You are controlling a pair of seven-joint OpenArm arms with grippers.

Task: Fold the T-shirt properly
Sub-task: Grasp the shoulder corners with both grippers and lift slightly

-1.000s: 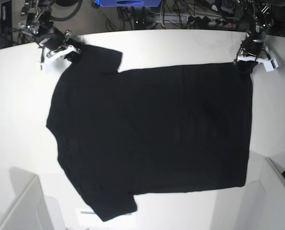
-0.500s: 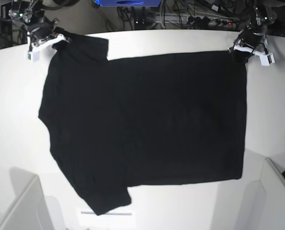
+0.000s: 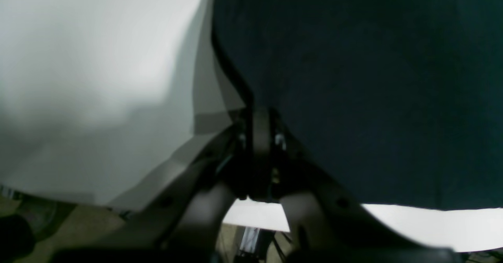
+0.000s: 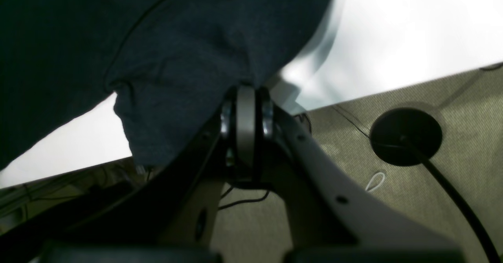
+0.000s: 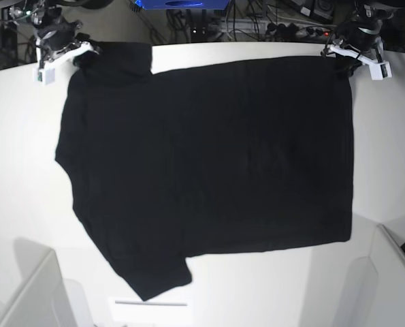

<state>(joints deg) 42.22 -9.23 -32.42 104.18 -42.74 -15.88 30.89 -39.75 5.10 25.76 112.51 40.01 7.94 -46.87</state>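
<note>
A: Where do we have the T-shirt [image 5: 209,170] just now?

B: Spread plain-side up across the white table [image 5: 25,191], nearly flat; we see no print from the base view; our right gripper [image 5: 73,56] is clamped on the corner at the far sleeve and shoulder, and our left gripper [image 5: 345,54] is clamped on the far hem corner; both sit at the table's far edge.

A: And the wrist views agree on the grip?

B: They do; in each the jaws are shut together with dark cloth pinched right at the tips, the fabric running away from them over the table.

A: How do we expect it to handle?

B: Soft and light, we judge, with no stiffness of its own; it will sag and crease wherever we leave it unsupported, and it may drag on the tabletop rather than slide cleanly; corners and seams look like the sound places to hold, since a pinch mid-panel would only bunch it.

A: Which way does it lie?

B: Its long axis runs across the base view; neck and sleeves toward that view's left, hem toward its right; one sleeve [image 5: 154,279] points at the near edge, the other at the far edge.
</note>
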